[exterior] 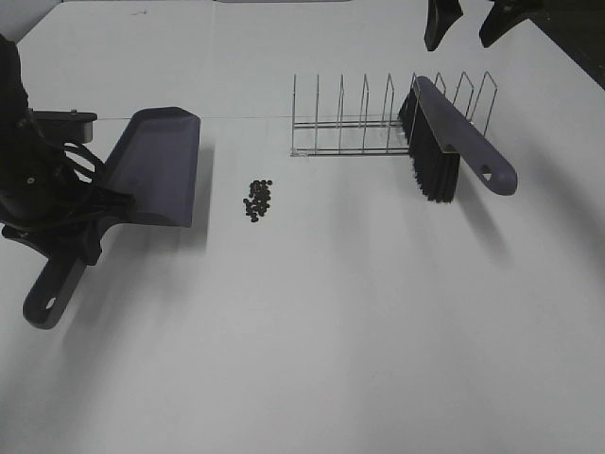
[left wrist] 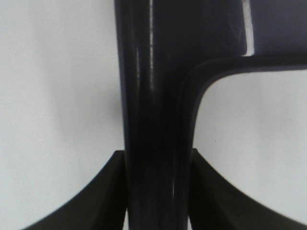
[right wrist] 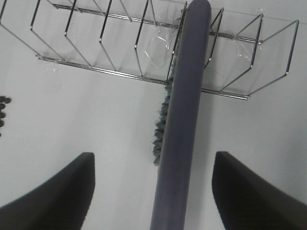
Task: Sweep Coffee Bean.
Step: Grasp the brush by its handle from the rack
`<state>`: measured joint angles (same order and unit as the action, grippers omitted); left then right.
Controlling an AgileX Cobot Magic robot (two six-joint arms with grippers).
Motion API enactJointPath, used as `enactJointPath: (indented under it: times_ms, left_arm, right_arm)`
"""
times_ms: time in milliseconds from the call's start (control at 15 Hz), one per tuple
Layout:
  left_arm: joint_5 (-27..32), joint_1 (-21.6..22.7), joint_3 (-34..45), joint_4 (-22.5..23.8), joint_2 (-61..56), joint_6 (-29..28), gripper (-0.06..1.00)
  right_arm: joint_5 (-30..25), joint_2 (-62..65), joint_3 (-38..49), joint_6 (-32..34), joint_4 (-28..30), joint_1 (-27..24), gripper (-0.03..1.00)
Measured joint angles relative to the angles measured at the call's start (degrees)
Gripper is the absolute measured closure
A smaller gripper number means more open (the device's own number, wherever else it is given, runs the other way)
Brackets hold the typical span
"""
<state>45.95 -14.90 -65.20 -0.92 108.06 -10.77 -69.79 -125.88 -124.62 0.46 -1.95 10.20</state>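
Jaws on the left gripper point(left wrist: 158, 154) are closed on the long handle of the purple plastic dustpan point(exterior: 156, 165), pinching it from both sides in the left wrist view. The hold looks square.

At the left of the exterior frame the dustpan is held just above the white table point(exterior: 331, 378) with its open lip facing right. The coffee beans point(exterior: 257, 200) are a small cluster of tiny dark ovals left of centre, near the lip but apart from it.

Further right stands a chrome wire rack point(exterior: 345, 123). A purple-backed hand brush with black bristles point(exterior: 454, 132) rests in one of its slots, handle end pointing to the lower right.

At the upper right edge the right gripper point(exterior: 473, 21) hangs above the brush with its jaws spread wide. In the right wrist view they sit on either side of the brush's back, touching nothing.

The step in hand appears to be taking the brush. To do it well, the right gripper should come down centred over the brush and close on its back above the bristles. It should lift clear of the wires before swinging towards the beans, so the rack is not dragged. The dustpan lip should sit flat on the table.
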Motion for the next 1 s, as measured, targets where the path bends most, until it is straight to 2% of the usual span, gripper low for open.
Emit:
enactJointPath:
  times_ms: [200,800,1000]
  left_arm:
    - [-0.1,0.0,0.0,0.0,0.0,0.0,0.6]
    - [-0.3,0.0,0.0,0.0,0.0,0.1,0.6]
    - [-0.5,0.0,0.0,0.0,0.0,0.1,0.6]
  right_arm:
    - [0.0,-5.7,-2.1,1.7,1.9,0.0,0.36]
    - [0.1,-13.4,-2.3,2.2,1.9,0.0,0.36]
    - [0.0,-15.4,-2.3,2.2,2.4,0.0,0.46]
